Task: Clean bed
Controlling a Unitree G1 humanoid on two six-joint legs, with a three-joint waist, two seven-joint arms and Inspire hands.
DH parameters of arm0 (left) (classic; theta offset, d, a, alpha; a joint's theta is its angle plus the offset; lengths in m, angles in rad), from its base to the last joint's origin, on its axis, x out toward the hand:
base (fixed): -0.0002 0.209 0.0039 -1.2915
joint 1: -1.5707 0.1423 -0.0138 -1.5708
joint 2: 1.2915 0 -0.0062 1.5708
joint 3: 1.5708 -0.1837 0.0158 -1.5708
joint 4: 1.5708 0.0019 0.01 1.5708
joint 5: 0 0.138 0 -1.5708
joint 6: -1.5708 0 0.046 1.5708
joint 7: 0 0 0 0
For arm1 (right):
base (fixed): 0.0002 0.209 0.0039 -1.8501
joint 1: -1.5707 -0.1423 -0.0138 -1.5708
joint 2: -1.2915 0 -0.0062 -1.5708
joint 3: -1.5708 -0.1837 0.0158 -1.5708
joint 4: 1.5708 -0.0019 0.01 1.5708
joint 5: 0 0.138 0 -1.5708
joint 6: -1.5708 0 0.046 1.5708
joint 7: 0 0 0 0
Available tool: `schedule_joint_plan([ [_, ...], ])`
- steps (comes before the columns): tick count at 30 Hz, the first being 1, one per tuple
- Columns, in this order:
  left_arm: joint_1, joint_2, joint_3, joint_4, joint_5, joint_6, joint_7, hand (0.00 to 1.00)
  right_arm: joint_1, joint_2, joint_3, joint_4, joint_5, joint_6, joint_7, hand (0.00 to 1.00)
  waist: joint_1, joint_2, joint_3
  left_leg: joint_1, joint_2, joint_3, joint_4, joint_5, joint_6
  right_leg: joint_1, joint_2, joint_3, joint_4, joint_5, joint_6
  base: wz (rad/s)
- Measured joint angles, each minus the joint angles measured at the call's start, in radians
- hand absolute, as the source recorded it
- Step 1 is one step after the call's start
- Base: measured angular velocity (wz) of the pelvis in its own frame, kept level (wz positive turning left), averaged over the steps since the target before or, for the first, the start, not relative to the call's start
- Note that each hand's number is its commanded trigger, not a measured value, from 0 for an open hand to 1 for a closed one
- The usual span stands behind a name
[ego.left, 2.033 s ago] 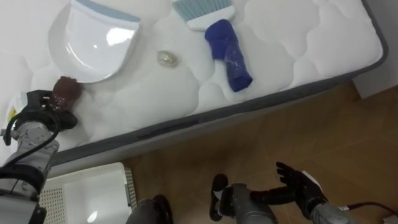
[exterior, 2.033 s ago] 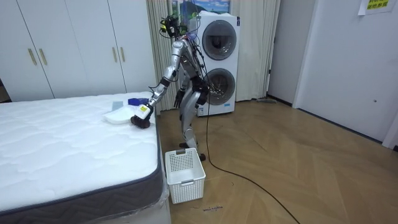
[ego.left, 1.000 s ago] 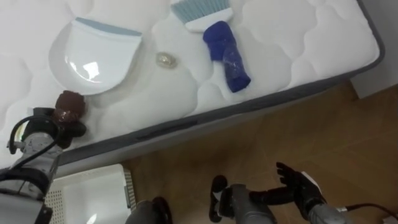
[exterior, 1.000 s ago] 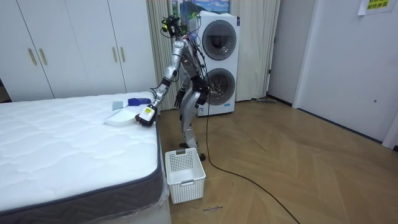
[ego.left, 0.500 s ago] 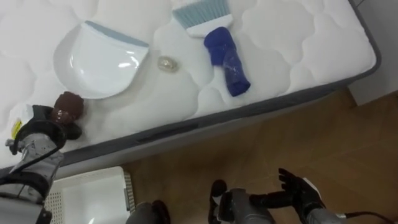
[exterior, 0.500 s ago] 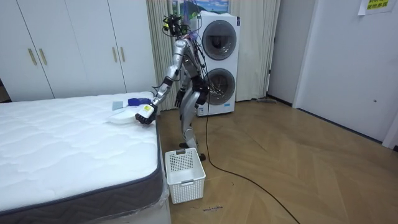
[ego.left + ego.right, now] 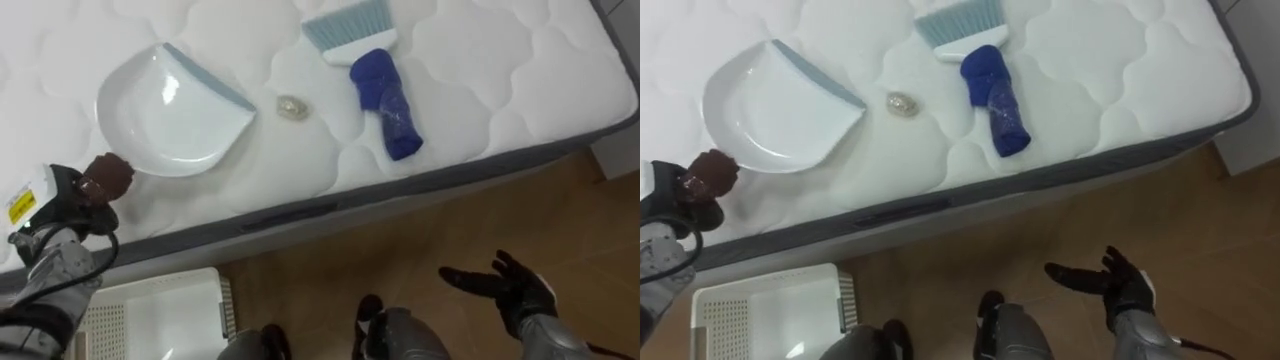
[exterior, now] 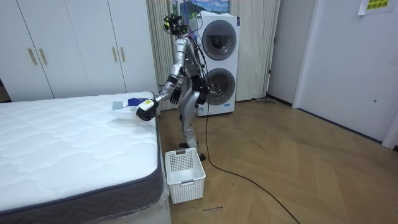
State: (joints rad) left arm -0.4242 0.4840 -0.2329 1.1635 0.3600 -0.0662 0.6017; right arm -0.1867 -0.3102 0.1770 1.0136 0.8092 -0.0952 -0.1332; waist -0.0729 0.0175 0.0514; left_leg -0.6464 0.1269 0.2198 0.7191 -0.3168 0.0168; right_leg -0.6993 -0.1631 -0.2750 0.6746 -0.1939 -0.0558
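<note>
A white dustpan with a pale blue lip lies on the white mattress. To its right rest a small crumpled wad and a brush with pale bristles and a blue handle. My left hand is at the lower left, over the bed's near edge, shut on the dustpan's brown handle held above the mattress. In the room view that left hand hangs at the bed's corner. My right hand is open over the wooden floor, low on the right.
A white slatted basket stands on the floor below the bed's edge, just under my left arm; the room view has the basket by the bed's corner. I stand beside the bed, with stacked washing machines behind me.
My left hand has lifted the dustpan's brown handle off the mattress and drawn it back toward the bed's edge. The dustpan has turned a little. The camera has shifted.
</note>
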Motion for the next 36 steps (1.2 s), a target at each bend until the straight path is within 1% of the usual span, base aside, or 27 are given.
schedule_joint_plan([
  [3, 0.031, 0.001, 0.000, -0.023, 0.006, -0.009, 0.027, 1.00, -0.010, -0.008, -0.015, -0.002, 0.040, -0.005, -0.037, 0.00, 0.008, -0.001, -0.0006, 0.007, 0.000, 0.008, -0.003, 0.000, 0.000, 0.000, 0.001, 0.008, 0.001, 0.001, 0.001, -0.07],
  [5, 0.043, 0.001, 0.000, -0.023, 0.008, -0.009, 0.029, 1.00, -0.015, -0.013, -0.024, -0.006, 0.046, -0.008, -0.054, 0.00, 0.012, -0.001, -0.0010, 0.017, 0.001, 0.021, -0.010, 0.000, 0.000, -0.001, 0.003, 0.023, 0.002, 0.002, 0.003, -0.15],
  [6, 0.058, 0.001, 0.000, -0.023, 0.018, -0.009, 0.042, 1.00, -0.019, -0.013, -0.045, -0.014, 0.048, -0.011, -0.069, 0.00, 0.013, -0.001, -0.0013, 0.027, 0.000, 0.033, -0.015, 0.000, 0.000, -0.002, 0.003, 0.033, 0.004, 0.002, 0.003, -0.15],
  [8, 0.076, 0.001, 0.000, -0.024, 0.040, -0.010, 0.065, 1.00, -0.017, -0.013, -0.077, -0.042, 0.051, -0.019, -0.106, 0.00, 0.010, -0.001, -0.0021, 0.038, -0.001, 0.047, -0.027, 0.002, 0.003, -0.002, 0.001, 0.043, 0.003, 0.003, 0.004, -0.12],
  [9, 0.084, 0.001, -0.002, -0.025, 0.047, -0.011, 0.073, 1.00, -0.022, -0.014, -0.091, -0.050, 0.053, -0.026, -0.133, 0.00, 0.006, -0.002, -0.0030, 0.043, -0.002, 0.054, -0.034, 0.004, 0.004, -0.002, -0.006, 0.046, 0.003, 0.003, 0.004, -0.06],
  [10, 0.089, 0.001, -0.002, -0.026, 0.047, -0.012, 0.075, 1.00, -0.025, -0.015, -0.091, -0.054, 0.055, -0.029, -0.149, 0.00, 0.004, -0.004, -0.0040, 0.045, -0.003, 0.056, -0.039, 0.006, 0.005, -0.002, -0.007, 0.047, 0.003, 0.003, 0.004, 0.00],
  [12, 0.114, 0.001, -0.003, -0.046, 0.050, -0.026, 0.091, 1.00, -0.028, -0.021, -0.091, -0.082, 0.060, -0.048, -0.201, 0.00, -0.007, -0.013, -0.0098, 0.050, -0.010, 0.058, -0.050, 0.011, 0.003, -0.003, -0.009, 0.051, 0.001, 0.002, 0.005, 0.00],
  [13, 0.114, 0.001, -0.007, -0.046, 0.061, -0.036, 0.092, 1.00, -0.030, -0.022, -0.094, -0.088, 0.059, -0.061, -0.223, 0.00, -0.008, -0.019, -0.0137, 0.050, -0.011, 0.058, -0.052, 0.012, 0.003, -0.003, -0.009, 0.051, 0.000, 0.002, 0.005, 0.00],
  [14, 0.114, 0.001, -0.007, -0.046, 0.066, -0.042, 0.092, 1.00, -0.032, -0.022, -0.099, -0.089, 0.059, -0.066, -0.232, 0.00, -0.007, -0.022, -0.0159, 0.051, -0.011, 0.058, -0.054, 0.012, 0.003, -0.003, -0.009, 0.051, -0.001, 0.002, 0.005, 0.00],
  [15, 0.115, 0.001, -0.009, -0.046, 0.069, -0.056, 0.092, 1.00, -0.039, -0.022, -0.116, -0.089, 0.059, -0.076, -0.254, 0.00, -0.007, -0.027, -0.0190, 0.052, -0.014, 0.058, -0.059, 0.015, 0.004, -0.003, -0.009, 0.052, -0.004, 0.003, 0.007, 0.00],
  [16, 0.115, 0.001, -0.009, -0.046, 0.068, -0.067, 0.092, 1.00, -0.047, -0.024, -0.128, -0.089, 0.060, -0.092, -0.277, 0.00, -0.008, -0.029, -0.0193, 0.051, -0.014, 0.058, -0.061, 0.016, 0.005, -0.003, -0.008, 0.052, -0.008, 0.006, 0.009, 0.00],
  [18, 0.116, 0.001, -0.012, -0.046, 0.066, -0.073, 0.092, 1.00, -0.051, -0.030, -0.139, -0.101, 0.057, -0.112, -0.315, 0.00, -0.009, -0.029, -0.0193, 0.048, -0.015, 0.057, -0.063, 0.016, 0.006, -0.003, -0.007, 0.051, -0.015, 0.009, 0.011, 0.00],
  [20, 0.123, 0.001, -0.018, -0.046, 0.066, -0.078, 0.092, 1.00, -0.051, -0.032, -0.167, -0.128, 0.037, -0.120, -0.363, 0.00, -0.010, -0.029, -0.0192, 0.048, -0.017, 0.058, -0.064, 0.016, 0.007, -0.003, -0.005, 0.052, -0.017, 0.010, 0.013, 0.00],
  [22, 0.128, 0.001, -0.027, -0.046, 0.066, -0.091, 0.092, 1.00, -0.064, -0.042, -0.174, -0.141, 0.001, -0.148, -0.437, 0.00, -0.012, -0.031, -0.0183, 0.045, -0.018, 0.057, -0.063, 0.015, 0.009, -0.004, -0.008, 0.050, -0.017, 0.010, 0.014, 0.00],
  [23, 0.129, 0.001, -0.030, -0.046, 0.066, -0.092, 0.091, 1.00, -0.070, -0.042, -0.178, -0.149, -0.013, -0.153, -0.459, 0.00, -0.015, -0.031, -0.0180, 0.045, -0.019, 0.058, -0.063, 0.014, 0.009, -0.004, -0.008, 0.050, -0.017, 0.010, 0.015, 0.00],
  [25, 0.134, 0.001, -0.058, -0.046, 0.068, -0.097, 0.086, 1.00, -0.084, -0.042, -0.180, -0.192, -0.094, -0.175, -0.523, 0.00, -0.016, -0.031, -0.0180, 0.045, -0.018, 0.060, -0.067, 0.014, 0.010, -0.005, -0.007, 0.051, -0.021, 0.011, 0.016, -0.02],
  [27, 0.135, -0.001, -0.066, -0.046, 0.069, -0.099, 0.080, 1.00, -0.091, -0.043, -0.183, -0.251, -0.172, -0.180, -0.571, 0.00, -0.014, -0.031, -0.0180, 0.042, -0.018, 0.063, -0.069, 0.014, 0.010, -0.011, -0.004, 0.055, -0.023, 0.012, 0.016, -0.05],
  [28, 0.135, -0.001, -0.066, -0.045, 0.076, -0.099, 0.072, 1.00, -0.108, -0.044, -0.182, -0.274, -0.225, -0.192, -0.597, 0.00, -0.013, -0.031, -0.0179, 0.041, -0.018, 0.066, -0.072, 0.015, 0.010, -0.016, -0.010, 0.057, -0.022, 0.012, 0.016, -0.04],
  [29, 0.135, -0.001, -0.066, -0.045, 0.078, -0.099, 0.067, 1.00, -0.117, -0.046, -0.182, -0.283, -0.253, -0.195, -0.610, 0.00, -0.013, -0.031, -0.0179, 0.041, -0.019, 0.068, -0.073, 0.015, 0.011, -0.017, -0.012, 0.058, -0.020, 0.012, 0.016, 0.00],
  [31, 0.135, -0.001, -0.065, -0.045, 0.080, -0.098, 0.041, 1.00, -0.159, -0.063, -0.182, -0.302, -0.364, -0.200, -0.640, 0.00, -0.009, -0.031, -0.0179, 0.046, -0.019, 0.071, -0.081, 0.017, 0.011, -0.019, -0.014, 0.059, -0.019, 0.010, 0.017, 0.00],
  [32, 0.134, -0.001, -0.065, -0.045, 0.080, -0.097, 0.033, 1.00, -0.168, -0.067, -0.181, -0.310, -0.389, -0.200, -0.646, 0.00, -0.008, -0.031, -0.0179, 0.046, -0.019, 0.071, -0.082, 0.017, 0.011, -0.019, -0.014, 0.059, -0.019, 0.009, 0.017, 0.00],
  [34, 0.133, -0.001, -0.065, -0.045, 0.076, -0.093, -0.004, 1.00, -0.199, -0.090, -0.157, -0.328, -0.433, -0.222, -0.662, 0.00, -0.003, -0.032, -0.0174, 0.047, -0.019, 0.070, -0.082, 0.017, 0.011, -0.018, -0.014, 0.060, -0.021, 0.008, 0.018, 0.00],
  [36, 0.127, -0.001, -0.065, -0.045, 0.071, -0.088, -0.031, 1.00, -0.216, -0.098, -0.128, -0.339, -0.459, -0.224, -0.671, 0.00, 0.006, -0.037, -0.0143, 0.048, -0.018, 0.072, -0.080, 0.016, 0.011, -0.017, -0.011, 0.062, -0.024, 0.008, 0.018, -0.02],
])
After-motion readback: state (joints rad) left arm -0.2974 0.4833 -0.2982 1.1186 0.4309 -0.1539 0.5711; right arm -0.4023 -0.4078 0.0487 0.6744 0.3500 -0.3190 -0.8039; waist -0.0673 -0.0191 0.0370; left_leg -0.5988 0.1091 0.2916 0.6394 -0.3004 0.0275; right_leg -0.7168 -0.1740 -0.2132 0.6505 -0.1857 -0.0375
